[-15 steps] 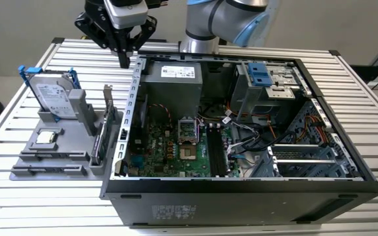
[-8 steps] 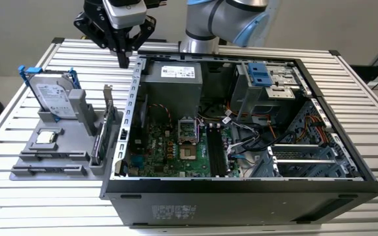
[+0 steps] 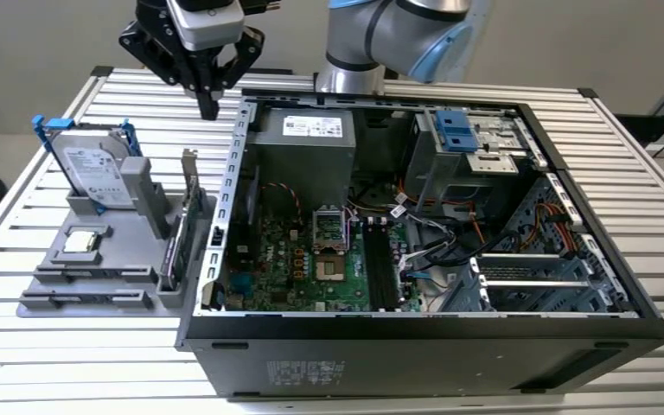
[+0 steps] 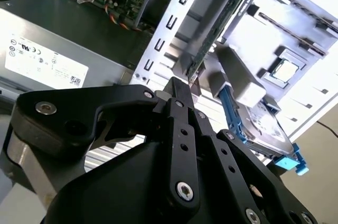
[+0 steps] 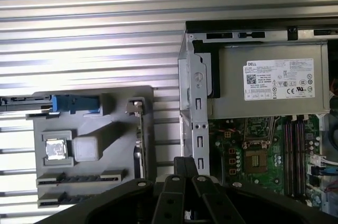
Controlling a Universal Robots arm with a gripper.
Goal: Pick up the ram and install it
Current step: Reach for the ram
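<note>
Jaws closed on nothing, beside computer case (image 3: 424, 333), ram (image 5: 82, 177) in grey rack (image 5: 108, 129), well apart

Exterior view looks down from high up, mid-distance, at the open computer case (image 3: 424, 346) and parts holder (image 3: 90, 268) on the slatted table (image 3: 32, 363). First wrist view faces straight down past the gripper (image 5: 184, 163). Second wrist view sits close behind it, tilted obliquely. All three share the parts holder and the power supply (image 3: 309, 130).

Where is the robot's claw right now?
The black claw hangs at the exterior view's upper left, above the slatted metal table, between the silver hard drive in its blue frame and the open black computer case.
</note>
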